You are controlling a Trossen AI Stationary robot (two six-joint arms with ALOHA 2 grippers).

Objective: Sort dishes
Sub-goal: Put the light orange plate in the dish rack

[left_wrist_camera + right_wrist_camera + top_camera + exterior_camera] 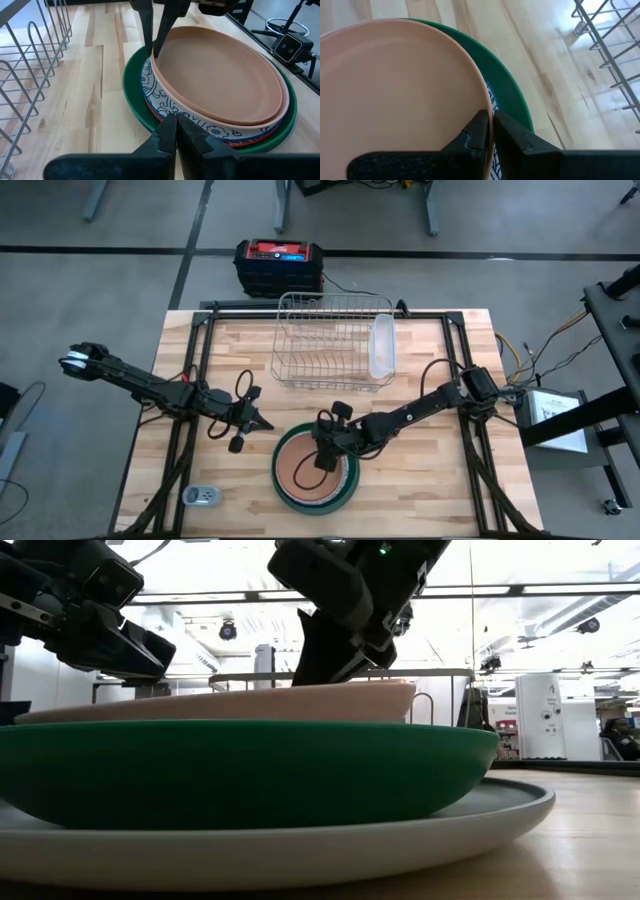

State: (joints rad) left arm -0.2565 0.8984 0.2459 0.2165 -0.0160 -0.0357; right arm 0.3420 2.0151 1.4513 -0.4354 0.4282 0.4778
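The dishes are stacked at the near middle of the bench [450,480]: a pale grey plate [500,815] at the bottom, a dark green plate [250,775] on it, a blue-and-white patterned plate [165,107] above that, and a terracotta-pink plate [220,75] on top. The right claw [490,131] is set on the far right rim of the pink plate, its two fingers drawn almost together and clamped on that rim, one inside and one outside. The step in hand is judged to be the picking of the top plate from the stack. A lift clear of the patterned plate is called for next, then a carry to the wire rack [325,345] at the far middle, presumably into a slot. The left claw [238,438] is held closed, empty, just left of the stack.
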